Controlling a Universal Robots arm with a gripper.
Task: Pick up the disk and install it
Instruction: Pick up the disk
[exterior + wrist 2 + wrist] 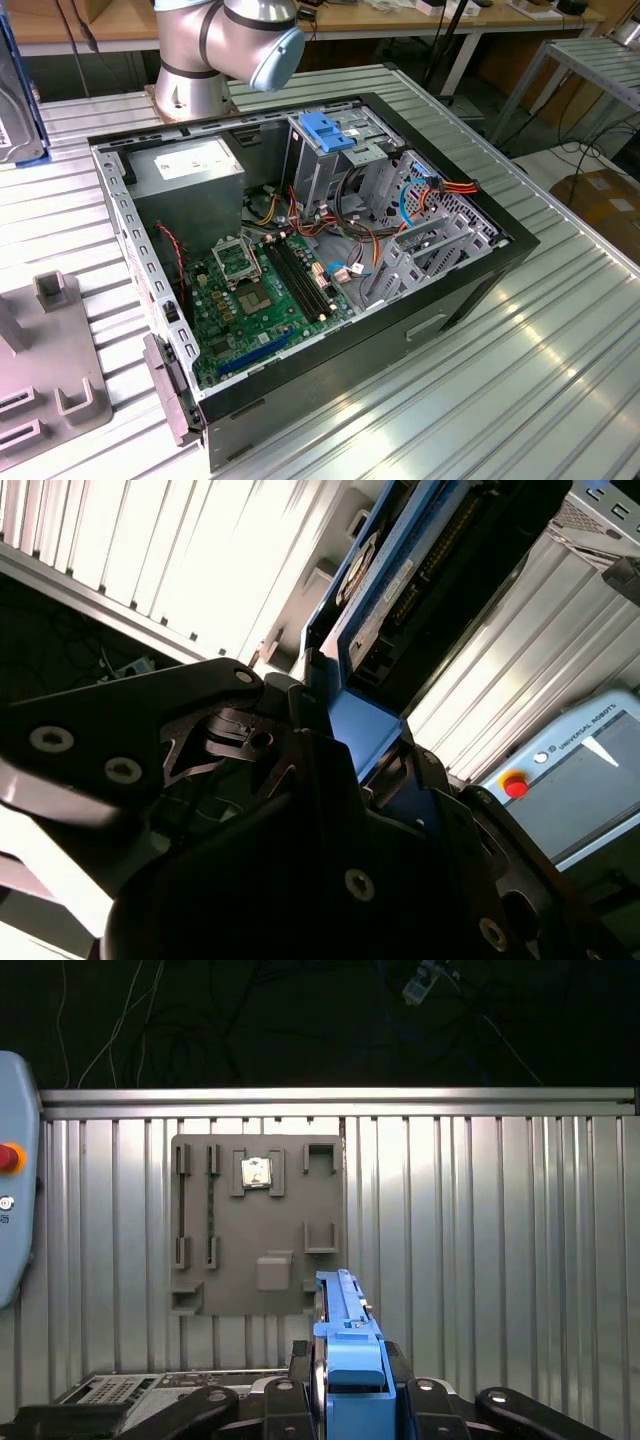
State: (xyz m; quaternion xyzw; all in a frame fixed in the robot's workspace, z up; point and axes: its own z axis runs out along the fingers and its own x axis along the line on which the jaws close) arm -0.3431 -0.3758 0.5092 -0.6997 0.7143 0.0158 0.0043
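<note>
Exterior view: off the arm, high, angled down at medium range onto the open computer case (430,345) on the ribbed worktop (540,400).
First wrist view: faces straight down past the tool (350,1355), well above the worktop.
Second wrist view: tilted, very close, looks along the tool body to the disk (420,590).
Shared, exterior and first wrist views: grey fixture plate (60,385) (255,1225).
Shared, both wrist views: the disk, the pendant (575,770) (12,1210), worktop ribs.

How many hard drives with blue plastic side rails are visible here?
1. The dark-grey metal disk sits in the black gripper, in both wrist views; the metal drive cage may hide others.
</note>
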